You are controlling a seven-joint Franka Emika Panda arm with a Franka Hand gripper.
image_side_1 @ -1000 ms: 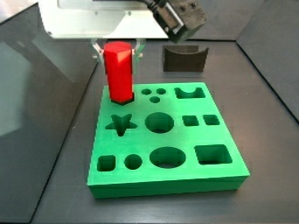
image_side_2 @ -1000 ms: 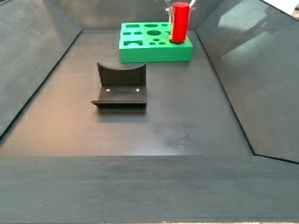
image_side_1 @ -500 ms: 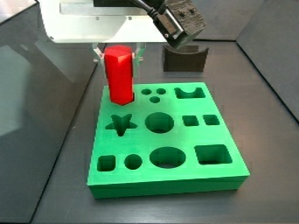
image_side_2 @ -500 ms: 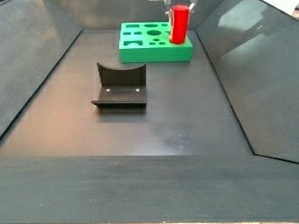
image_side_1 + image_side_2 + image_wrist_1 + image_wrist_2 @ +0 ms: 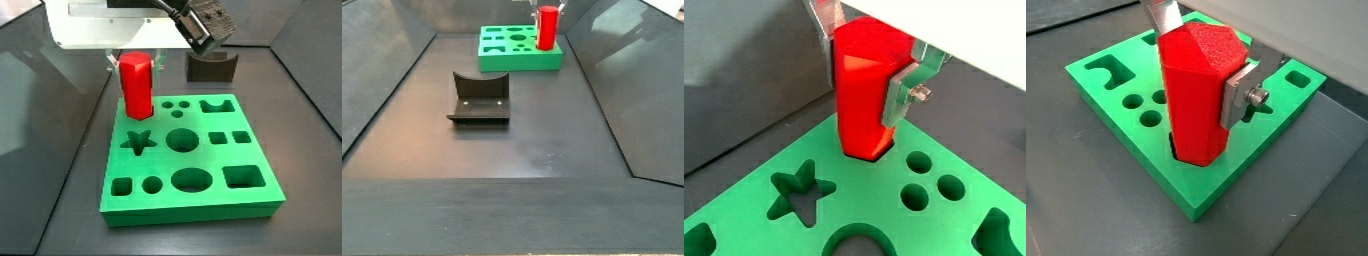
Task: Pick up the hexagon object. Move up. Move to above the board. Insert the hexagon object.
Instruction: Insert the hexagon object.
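The hexagon object, a tall red prism, stands upright with its lower end inside a hole at the far left corner of the green board. My gripper is shut on its upper part, with silver fingers flat against two opposite sides. Both wrist views show the prism entering the board's hole. In a side view the prism stands at the right end of the board.
A dark grey block with a notched top stands just behind the board. The fixture stands on the dark floor, nearer than the board. Star, round and square holes fill the board. Grey walls slope up around the floor.
My gripper and the red prism have moved down a little, so the prism sits slightly lower in the board's hole. In the last half second nothing has visibly moved.
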